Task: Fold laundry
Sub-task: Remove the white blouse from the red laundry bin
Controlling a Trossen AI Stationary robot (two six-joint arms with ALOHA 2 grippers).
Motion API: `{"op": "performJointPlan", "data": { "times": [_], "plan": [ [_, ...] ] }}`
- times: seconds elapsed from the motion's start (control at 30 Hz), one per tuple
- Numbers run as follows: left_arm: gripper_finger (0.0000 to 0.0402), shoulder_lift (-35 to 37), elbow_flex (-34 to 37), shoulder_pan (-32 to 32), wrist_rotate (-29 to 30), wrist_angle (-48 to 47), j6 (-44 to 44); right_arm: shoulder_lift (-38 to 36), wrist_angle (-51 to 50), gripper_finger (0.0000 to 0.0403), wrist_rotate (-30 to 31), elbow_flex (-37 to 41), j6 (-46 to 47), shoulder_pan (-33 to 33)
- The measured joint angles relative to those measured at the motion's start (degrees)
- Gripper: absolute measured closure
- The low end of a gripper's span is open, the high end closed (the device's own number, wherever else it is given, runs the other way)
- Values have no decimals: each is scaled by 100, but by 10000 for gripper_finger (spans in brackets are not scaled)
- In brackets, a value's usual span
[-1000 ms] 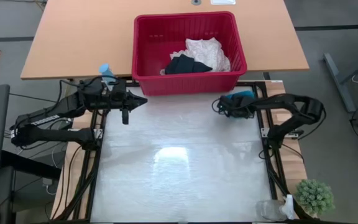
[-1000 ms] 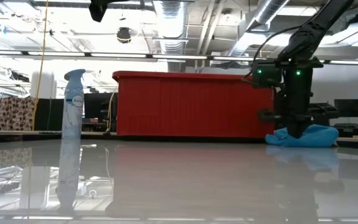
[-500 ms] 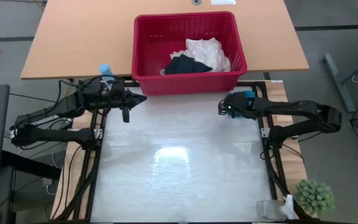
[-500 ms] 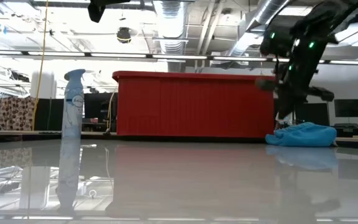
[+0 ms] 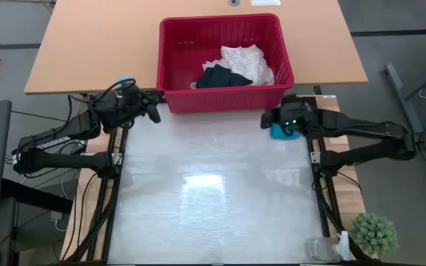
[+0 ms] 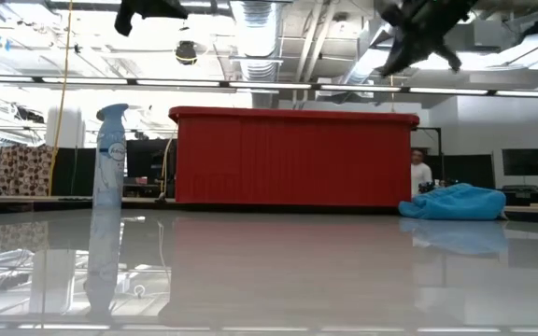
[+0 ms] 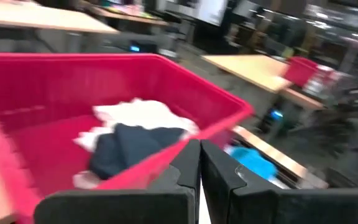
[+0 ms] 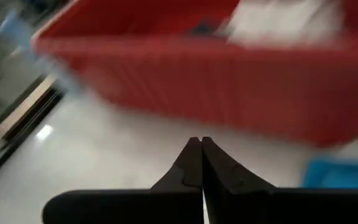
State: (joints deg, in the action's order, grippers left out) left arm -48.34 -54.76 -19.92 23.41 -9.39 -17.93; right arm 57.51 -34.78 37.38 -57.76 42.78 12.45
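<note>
Well, one garment is folded already. On the tabletop (image 5: 213, 199) the red basket (image 5: 224, 60) holds the white cloth (image 5: 247, 59) and dark garment (image 5: 220, 76) — the blue garment (image 6: 456, 203) lies folded beside it. Left end effector (image 5: 154, 112) and right end effector (image 5: 266, 120) hover pinched together — empty.

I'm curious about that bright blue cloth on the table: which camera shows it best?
The low view: the turquoise garment lies in full view. From above, the right gripper partly covers it; both wrist views catch only blurred blue patches.

Cream cloth (image 5: 246, 59), navy garment (image 5: 222, 76) in basket; turquoise garment (image 6: 456, 203) on table.
</note>
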Motion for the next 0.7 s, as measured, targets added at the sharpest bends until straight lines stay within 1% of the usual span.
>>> {"op": "performJointPlan", "data": {
  "times": [0.07, 0.13, 0.17, 0.23, 0.33, 0.47, 0.6, 0.7],
  "plan": [
    [401, -26, 0, 0, 247, -2, -99, 47, -218, 382, 687, -229, -149, 163],
    [401, -51, 0, -1, 284, -25, -198, 101, -469, 382, 1263, -389, -286, 459],
    [401, -60, 0, 0, 285, -45, -209, 150, -532, 382, 1457, -462, -359, 634],
    [401, -111, 0, 2, 282, -15, -110, 247, -488, 382, 1622, -571, -631, 1062],
    [401, -182, 0, 4, 264, -55, -70, 448, -552, 382, 1655, -590, -1050, 1804],
    [401, -340, 0, 2, 356, -72, -148, 759, -585, 382, 1570, -590, -1137, 2651],
    [401, -606, 0, -15, 492, -64, 43, 1056, -553, 382, 1310, -590, -1117, 3281],
    [401, -852, 0, -140, 487, -65, 501, 1264, -352, 382, 978, -590, -998, 3635]
  ]
}}
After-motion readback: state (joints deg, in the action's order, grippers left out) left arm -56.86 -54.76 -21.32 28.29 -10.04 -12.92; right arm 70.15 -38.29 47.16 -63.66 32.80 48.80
